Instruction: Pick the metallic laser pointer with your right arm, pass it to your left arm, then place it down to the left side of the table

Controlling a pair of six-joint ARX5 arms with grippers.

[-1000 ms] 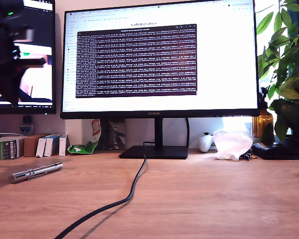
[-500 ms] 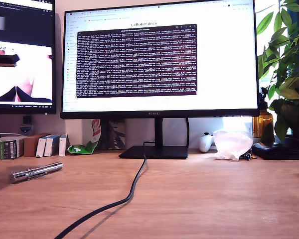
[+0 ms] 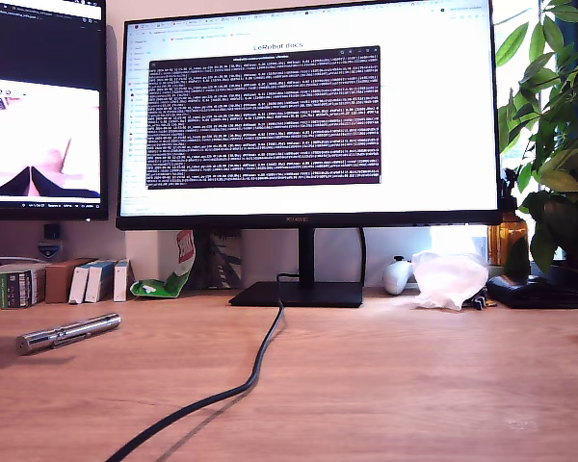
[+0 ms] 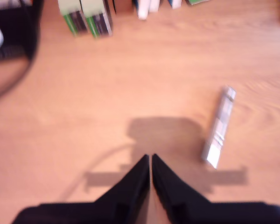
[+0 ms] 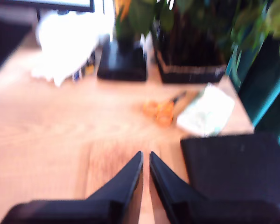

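The metallic laser pointer [image 3: 67,333] lies flat on the table [image 3: 395,385] at the exterior view's left, with nothing touching it. No arm shows in the exterior view. In the first wrist view my first gripper [image 4: 150,157] hovers above the wood, shut and empty, and the laser pointer [image 4: 218,127] lies a short way off to one side of its fingertips. My second gripper [image 5: 145,155] is also shut and empty, over bare table [image 5: 46,121] near a black mat [image 5: 233,163]. Both wrist views are blurred.
A black cable [image 3: 255,371] snakes from the monitor stand [image 3: 299,294] toward the front edge. Small boxes [image 3: 39,282] line the back at the exterior view's left. A white bag [image 3: 450,277] and a plant [image 3: 559,144] stand at its right. Orange scissors [image 5: 161,109] lie near my second gripper.
The black arm that filled the exterior view's upper left a second ago has moved out of that view. The laser pointer has stayed where it was.
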